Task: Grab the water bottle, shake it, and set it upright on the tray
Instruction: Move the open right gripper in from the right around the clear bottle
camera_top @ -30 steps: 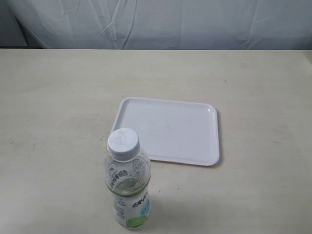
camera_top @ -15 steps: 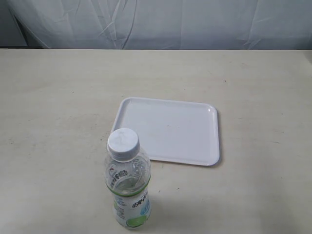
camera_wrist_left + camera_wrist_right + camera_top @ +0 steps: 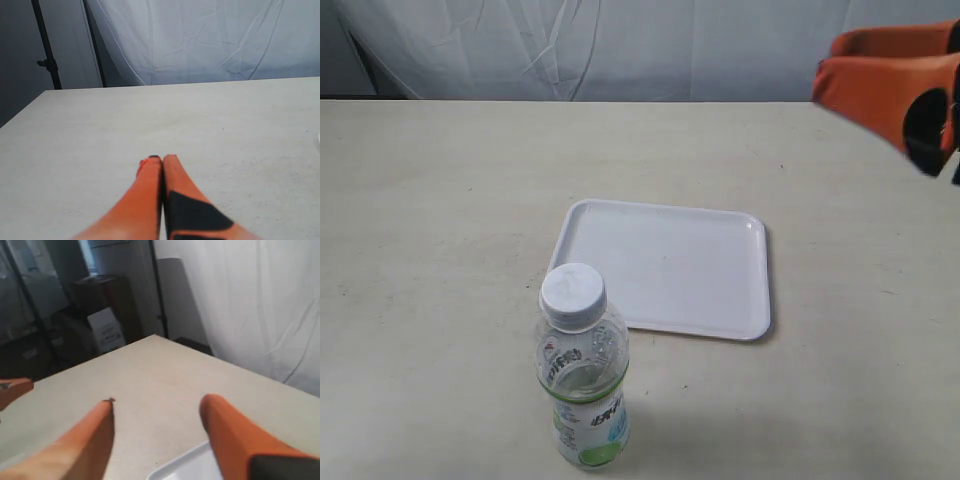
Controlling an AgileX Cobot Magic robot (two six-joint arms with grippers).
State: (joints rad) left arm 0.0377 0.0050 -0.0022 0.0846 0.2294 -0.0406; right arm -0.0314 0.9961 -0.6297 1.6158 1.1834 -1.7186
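The water bottle (image 3: 583,375) stands upright near the table's front edge, clear with a white cap and a green-and-white label. Just behind it and to the right lies the white tray (image 3: 666,267), with nothing on it; one corner of the tray (image 3: 192,464) shows in the right wrist view. My right gripper (image 3: 825,72) comes in at the upper right of the exterior view, high above the table and far from the bottle; its orange fingers stand wide apart (image 3: 157,402), holding nothing. My left gripper (image 3: 157,158) is out of the exterior view; its fingers are pressed together over bare table.
A pale cloth backdrop (image 3: 640,45) hangs behind the beige table (image 3: 440,220). In the right wrist view, dark stands and boxes (image 3: 105,330) lie beyond the table's far edge, and an orange fingertip (image 3: 15,387) shows at the picture's edge.
My right gripper has come into the exterior view at the upper right, where nothing showed before. The bottle and tray have not moved.
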